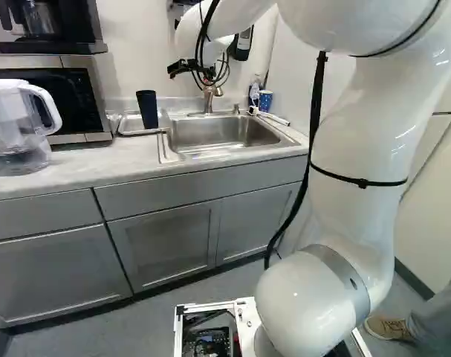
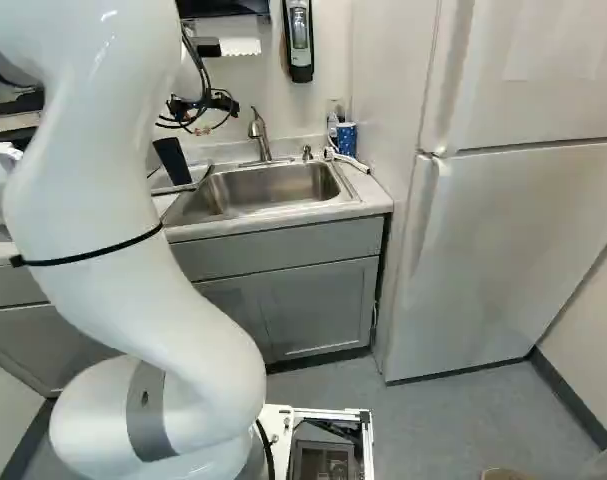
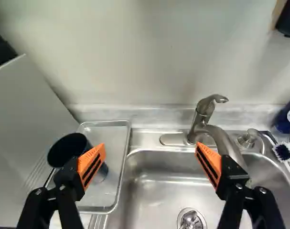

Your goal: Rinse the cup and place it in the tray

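Observation:
Above the sink's back edge, my gripper (image 1: 186,68) hangs in the left base view. The wrist view shows the gripper (image 3: 150,149) open, its orange-padded fingers wide apart with nothing between them. A dark blue cup (image 1: 147,110) stands in the metal tray (image 1: 128,125) beside the sink. In the wrist view the cup (image 3: 68,149) shows its dark mouth, one finger partly covering its side from view. The tray (image 3: 117,179) lies between microwave and sink. The faucet (image 3: 223,140) curves over the steel sink (image 3: 154,191), with no water seen running.
A microwave (image 1: 80,97) and a clear pitcher (image 1: 21,134) stand beyond the tray. Right of the sink are a blue dotted cup (image 2: 347,138), a bottle and a white-handled brush (image 3: 283,151). A fridge (image 2: 503,250) stands at the right; a person's foot shows near the base.

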Available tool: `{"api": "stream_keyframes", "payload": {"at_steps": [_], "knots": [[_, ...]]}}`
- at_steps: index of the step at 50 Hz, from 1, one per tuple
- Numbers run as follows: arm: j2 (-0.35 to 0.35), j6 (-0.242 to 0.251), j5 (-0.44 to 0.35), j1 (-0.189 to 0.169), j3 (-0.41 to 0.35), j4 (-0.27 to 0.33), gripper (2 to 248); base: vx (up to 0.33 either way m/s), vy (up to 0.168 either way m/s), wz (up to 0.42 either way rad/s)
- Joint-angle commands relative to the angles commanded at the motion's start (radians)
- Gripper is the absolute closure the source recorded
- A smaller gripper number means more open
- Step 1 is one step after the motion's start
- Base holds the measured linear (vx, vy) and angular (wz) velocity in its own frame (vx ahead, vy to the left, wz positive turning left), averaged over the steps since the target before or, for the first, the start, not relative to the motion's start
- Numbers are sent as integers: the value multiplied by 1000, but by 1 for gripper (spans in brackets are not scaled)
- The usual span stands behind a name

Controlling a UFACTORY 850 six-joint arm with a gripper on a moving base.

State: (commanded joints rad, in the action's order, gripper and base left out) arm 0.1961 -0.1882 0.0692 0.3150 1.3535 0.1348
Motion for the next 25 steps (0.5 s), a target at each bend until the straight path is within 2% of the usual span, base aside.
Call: {"api": "stream_keyframes", "payload": {"at_steps": [25], "knots": [[-131,0,129,-4,-140,0,3,0,0,0]]}}
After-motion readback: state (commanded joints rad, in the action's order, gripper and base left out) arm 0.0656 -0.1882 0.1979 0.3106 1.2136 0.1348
